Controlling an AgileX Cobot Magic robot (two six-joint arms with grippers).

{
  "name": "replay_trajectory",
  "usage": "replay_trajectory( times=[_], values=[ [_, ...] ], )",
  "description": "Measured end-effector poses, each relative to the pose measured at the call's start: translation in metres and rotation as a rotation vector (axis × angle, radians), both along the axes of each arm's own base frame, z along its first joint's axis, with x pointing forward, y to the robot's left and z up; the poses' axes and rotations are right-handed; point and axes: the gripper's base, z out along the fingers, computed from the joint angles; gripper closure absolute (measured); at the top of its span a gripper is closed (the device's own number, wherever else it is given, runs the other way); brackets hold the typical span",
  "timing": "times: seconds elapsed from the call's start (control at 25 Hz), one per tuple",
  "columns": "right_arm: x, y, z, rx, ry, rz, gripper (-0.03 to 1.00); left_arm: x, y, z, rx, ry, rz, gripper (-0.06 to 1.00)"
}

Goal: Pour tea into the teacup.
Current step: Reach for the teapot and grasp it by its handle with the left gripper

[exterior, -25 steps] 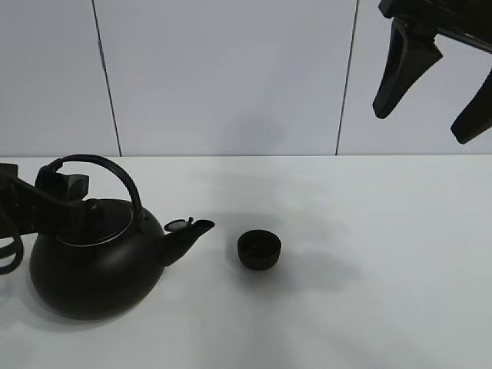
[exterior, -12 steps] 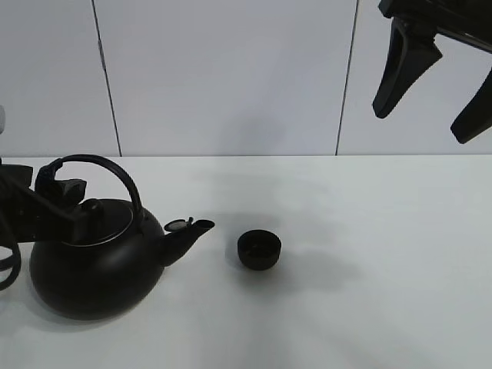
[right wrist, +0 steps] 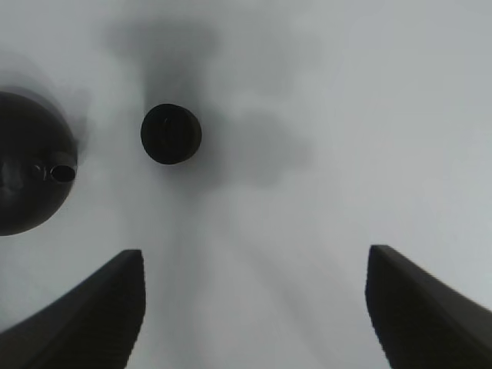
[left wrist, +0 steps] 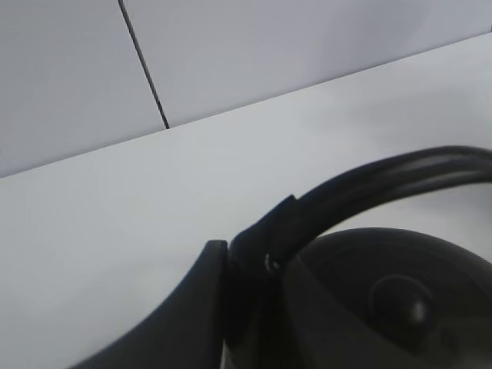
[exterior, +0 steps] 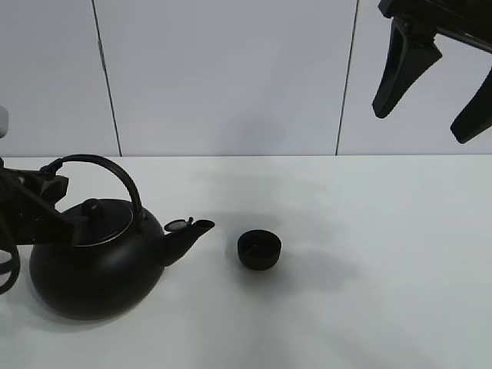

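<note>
Grip comes first. Your left tool [exterior: 48, 186] sits at the end of the handle [exterior: 108, 165] away from the spout [exterior: 188, 233], on the kettle [exterior: 92, 269] near the desk's [exterior: 384, 292] front-left corner. I cannot tell whether it has closed on the handle. Before lifting, I'd make sure the hold is firm and nearer the arch's top, or the body may swing. The teacup [exterior: 259, 250] stands upright about midway between the left and right edges, just past the spout but apart from it. Lift little, bring the spout over the teacup, and tilt slowly. Your right tool [exterior: 421, 123] hangs spread wide, high over the far-right corner.
</note>
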Motion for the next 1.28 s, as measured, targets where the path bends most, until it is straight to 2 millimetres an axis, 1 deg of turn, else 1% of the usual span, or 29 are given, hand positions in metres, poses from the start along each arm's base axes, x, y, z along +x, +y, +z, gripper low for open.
replay_trajectory(
  times=[0.56,0.96,1.28],
  values=[
    [0.0000,0.0000,0.0000,0.000,0.000,0.000,0.42,0.0001,0.0000,0.0002,0.001,-0.003,0.000,0.83],
    [0.0000,0.0000,0.0000,0.000,0.000,0.000,0.42,0.0000,-0.0007,0.0003,-0.043,0.006,0.006,0.83],
    [0.0000,0.0000,0.0000,0.000,0.000,0.000,0.42,0.0047,-0.0068,0.0038,-0.064,0.025,-0.015,0.83]
  ],
)
